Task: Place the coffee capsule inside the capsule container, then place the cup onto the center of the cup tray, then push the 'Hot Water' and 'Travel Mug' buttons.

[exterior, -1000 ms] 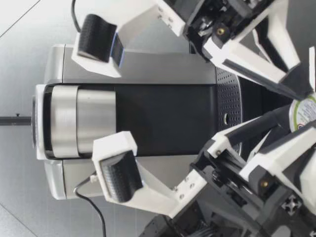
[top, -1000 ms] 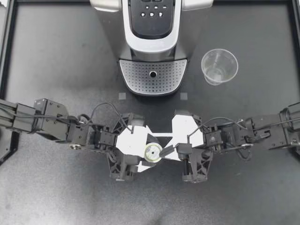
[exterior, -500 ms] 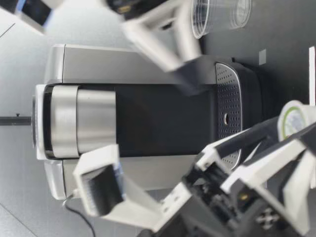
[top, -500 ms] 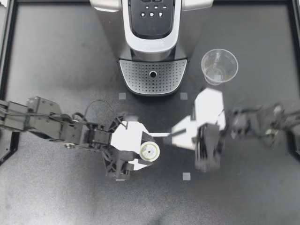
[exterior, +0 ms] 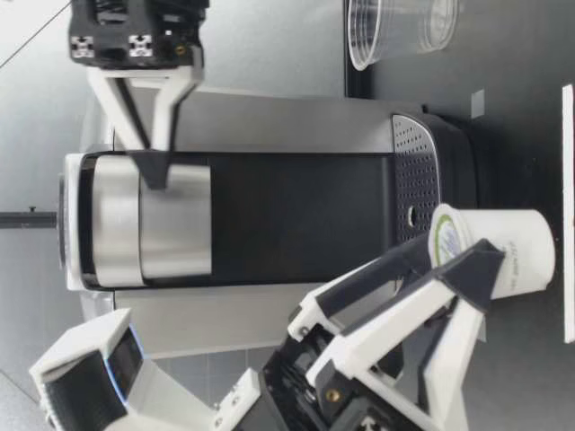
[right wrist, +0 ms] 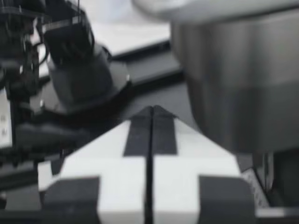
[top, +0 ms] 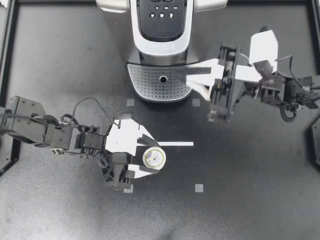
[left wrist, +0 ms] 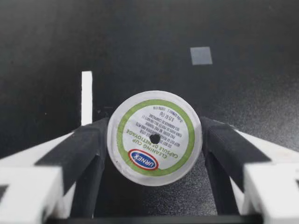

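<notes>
My left gripper [top: 153, 159] is shut on the coffee capsule [top: 154, 158], a small white pod whose green-ringed foil lid faces up. The left wrist view shows the capsule [left wrist: 154, 137] squeezed between both dark fingers [left wrist: 86, 144]. In the low view the capsule [exterior: 503, 251] hangs low over the table in front of the coffee machine [exterior: 296, 215]. My right gripper [top: 189, 75] is shut and empty, raised beside the machine [top: 162, 45] with its tip [exterior: 158, 172] at the silver head. The clear cup [exterior: 395, 31] stands to the right of the machine; from above my right arm covers it.
The perforated cup tray [top: 162, 82] sits at the machine's foot, and the button panel [top: 162, 12] is on its top. A white tape strip [top: 175, 144] and small grey squares [top: 199, 188] mark the black table. A black frame [top: 7, 75] borders the table.
My right gripper has risen and swung back to the machine's right side, over the cup. My left gripper has drawn the capsule slightly left and nearer the machine.
</notes>
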Controlling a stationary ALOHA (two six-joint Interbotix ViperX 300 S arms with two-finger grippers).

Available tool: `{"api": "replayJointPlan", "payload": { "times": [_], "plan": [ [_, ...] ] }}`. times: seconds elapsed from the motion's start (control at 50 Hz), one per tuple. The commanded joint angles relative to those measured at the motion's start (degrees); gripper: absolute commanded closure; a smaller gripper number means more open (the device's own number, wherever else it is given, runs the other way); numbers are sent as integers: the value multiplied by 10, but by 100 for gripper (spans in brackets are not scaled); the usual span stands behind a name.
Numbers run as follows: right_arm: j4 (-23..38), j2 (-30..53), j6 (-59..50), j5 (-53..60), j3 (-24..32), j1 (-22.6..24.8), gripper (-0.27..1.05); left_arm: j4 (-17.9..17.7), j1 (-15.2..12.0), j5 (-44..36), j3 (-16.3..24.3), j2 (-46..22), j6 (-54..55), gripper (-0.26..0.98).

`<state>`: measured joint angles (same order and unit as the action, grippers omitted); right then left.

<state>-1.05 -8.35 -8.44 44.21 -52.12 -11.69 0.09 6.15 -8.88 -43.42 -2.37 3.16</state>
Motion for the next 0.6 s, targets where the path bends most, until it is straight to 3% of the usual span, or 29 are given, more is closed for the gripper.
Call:
{"api": "replayJointPlan", "payload": {
  "times": [0.0,0.58],
  "plan": [
    [-1,-9,1,25,10,-10,76,-1,-2,-5,7,18,0,20],
    [-1,-6,42,76,62,-25,76,-1,-2,-5,10,22,1,20]
  ]
}}
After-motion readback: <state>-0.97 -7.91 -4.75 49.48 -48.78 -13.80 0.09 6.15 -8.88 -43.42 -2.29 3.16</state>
